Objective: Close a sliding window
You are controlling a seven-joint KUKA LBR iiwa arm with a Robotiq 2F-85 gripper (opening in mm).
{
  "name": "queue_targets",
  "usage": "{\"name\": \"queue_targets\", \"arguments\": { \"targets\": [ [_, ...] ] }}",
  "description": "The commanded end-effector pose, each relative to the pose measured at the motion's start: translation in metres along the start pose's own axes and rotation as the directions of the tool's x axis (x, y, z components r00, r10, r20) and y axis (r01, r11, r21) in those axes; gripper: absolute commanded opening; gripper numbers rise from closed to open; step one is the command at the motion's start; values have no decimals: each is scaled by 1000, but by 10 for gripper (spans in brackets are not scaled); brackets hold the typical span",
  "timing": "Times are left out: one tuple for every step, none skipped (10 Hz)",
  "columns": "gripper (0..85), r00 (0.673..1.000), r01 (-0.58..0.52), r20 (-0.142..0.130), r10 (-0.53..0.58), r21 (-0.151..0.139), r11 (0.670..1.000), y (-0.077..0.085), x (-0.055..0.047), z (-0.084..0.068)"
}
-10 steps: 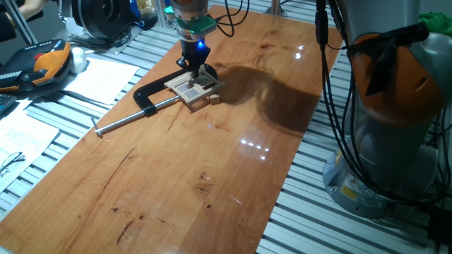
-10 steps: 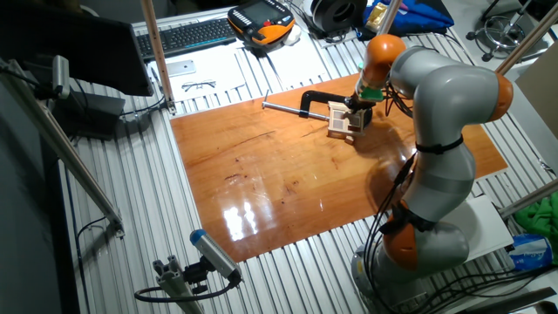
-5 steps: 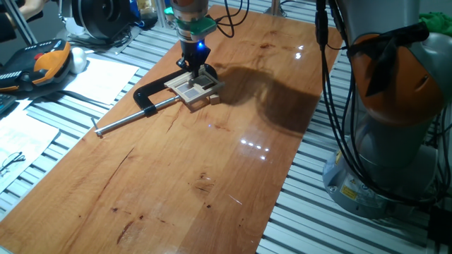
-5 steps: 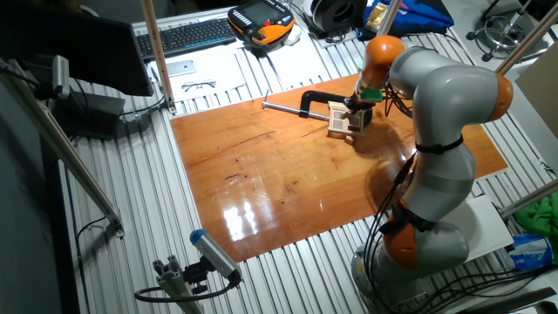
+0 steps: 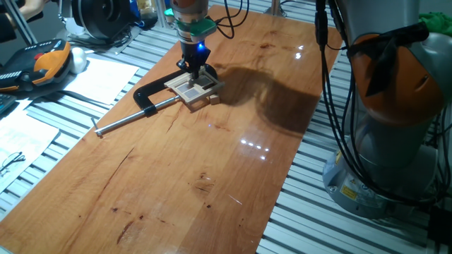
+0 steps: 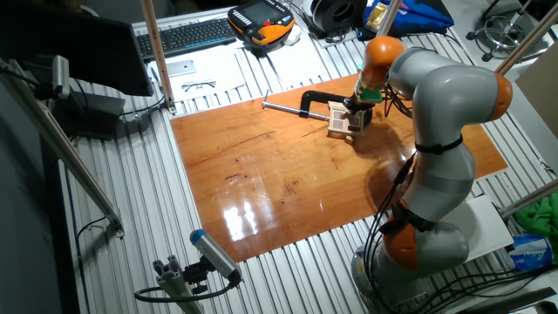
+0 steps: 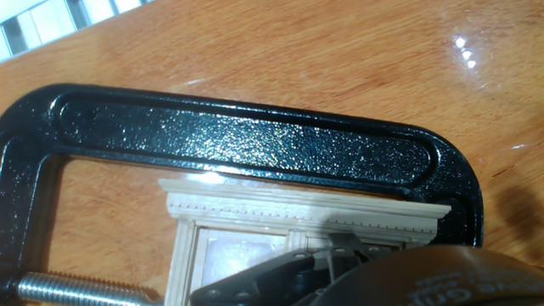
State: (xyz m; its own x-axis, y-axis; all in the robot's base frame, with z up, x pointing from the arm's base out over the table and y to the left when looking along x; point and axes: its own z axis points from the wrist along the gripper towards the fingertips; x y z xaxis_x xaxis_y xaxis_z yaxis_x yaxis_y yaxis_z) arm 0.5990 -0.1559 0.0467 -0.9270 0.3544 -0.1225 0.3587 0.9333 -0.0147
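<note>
The sliding window is a small pale wood frame lying flat on the wooden table, held in a black C-clamp. My gripper points down onto the window's far part, touching it. The fingers look pressed together with nothing between them. In the other fixed view the window lies just left of the gripper. The hand view shows the window's moulded top edge inside the clamp's arch, with a dark finger over the panes.
The clamp's steel screw rod sticks out to the left over the table. Papers and an orange-black pendant lie off the table's left side. The robot's base stands to the right.
</note>
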Motion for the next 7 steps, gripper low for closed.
{"name": "queue_targets", "arguments": {
  "targets": [
    [0,1000,0,0,0,0,1000,0,0,0],
    [0,1000,0,0,0,-1,1000,0,1,1],
    [0,1000,1,-1,-1,-3,1000,0,2,2],
    [0,1000,1,-4,-1,-7,1000,0,3,2],
    [0,1000,2,-7,-2,-5,1000,0,3,2],
    [0,1000,4,-11,-4,-4,1000,0,4,2],
    [0,1000,5,-16,-5,-4,1000,0,4,2]
  ]
}}
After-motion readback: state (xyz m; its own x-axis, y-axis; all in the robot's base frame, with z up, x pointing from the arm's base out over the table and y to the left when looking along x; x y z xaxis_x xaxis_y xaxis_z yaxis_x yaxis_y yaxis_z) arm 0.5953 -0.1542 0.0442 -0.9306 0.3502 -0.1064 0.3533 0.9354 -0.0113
